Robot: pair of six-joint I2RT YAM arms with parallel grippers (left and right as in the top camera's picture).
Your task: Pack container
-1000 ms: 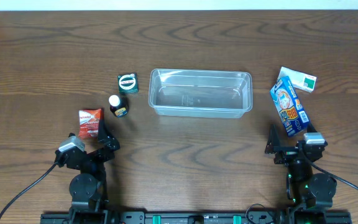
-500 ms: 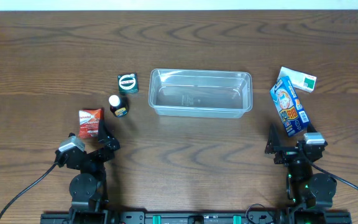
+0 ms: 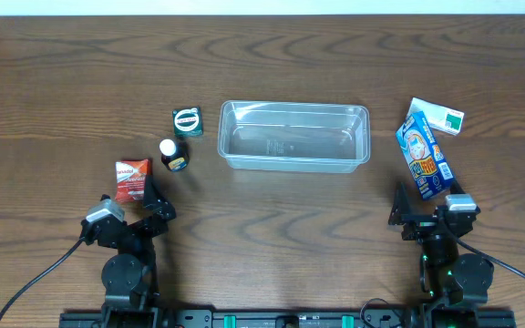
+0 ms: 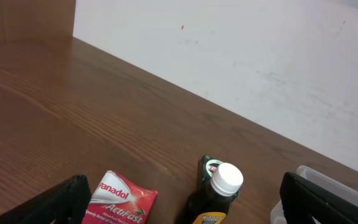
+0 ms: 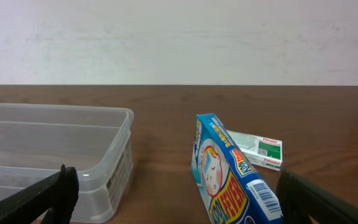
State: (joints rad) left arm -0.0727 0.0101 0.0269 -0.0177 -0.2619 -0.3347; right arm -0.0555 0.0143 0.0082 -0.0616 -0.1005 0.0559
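The clear container [image 3: 294,137] stands empty in the middle of the table; its corner [image 4: 316,186] shows in the left wrist view and its side [image 5: 55,155] in the right wrist view. My left gripper [image 3: 138,202] is open near the front left, just in front of a red Panadol box [image 3: 130,180] [image 4: 120,200] and a dark bottle with a white cap [image 3: 172,154] [image 4: 219,196]. My right gripper [image 3: 427,208] is open at the front right, just in front of a blue Cool Fever box [image 3: 424,158] [image 5: 235,180]. Neither holds anything.
A small green box [image 3: 187,121] lies beyond the bottle. A white and green Panadol box [image 3: 437,116] [image 5: 257,149] lies beyond the blue box. A white wall bounds the table's far edge.
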